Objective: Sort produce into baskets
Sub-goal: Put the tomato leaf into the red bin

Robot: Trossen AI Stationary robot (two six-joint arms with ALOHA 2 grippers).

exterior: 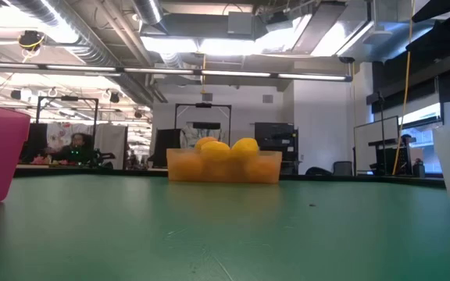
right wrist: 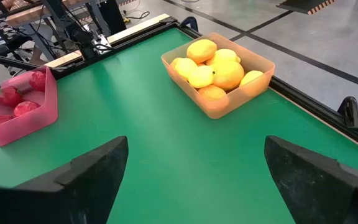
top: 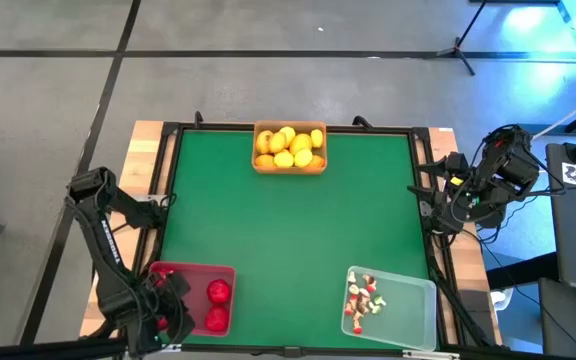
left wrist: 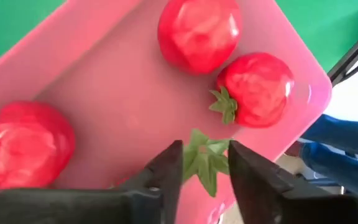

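Note:
The red basket (top: 193,270) stands at the table's near left with red round fruits (top: 218,292) in it. My left gripper (left wrist: 205,163) is low over it, closed on the green leafy top of one red fruit. The orange-tan basket (top: 289,165) at the far middle holds several yellow oval fruits (right wrist: 213,65). The clear basket (top: 408,300) at the near right holds tiny whitish-and-red bits (top: 363,298). My right gripper (right wrist: 197,180) is wide open and empty, waiting at the table's right edge (top: 438,205). My left gripper has a red fruit's green leaf top (left wrist: 204,155) pinched between its two fingers (left wrist: 166,171), which point down into the red basket. The fruit's body is almost wholly hidden under the fingers; a red sliver (left wrist: 126,182) shows. Whether it is lifted clear I cannot tell.
Three other red fruits (left wrist: 197,31) (left wrist: 257,87) (left wrist: 23,143) lie on the red basket's floor around the gripper. The green mat (top: 288,230) between the three baskets is bare. A black frame (top: 423,190) runs around the mat's edge.

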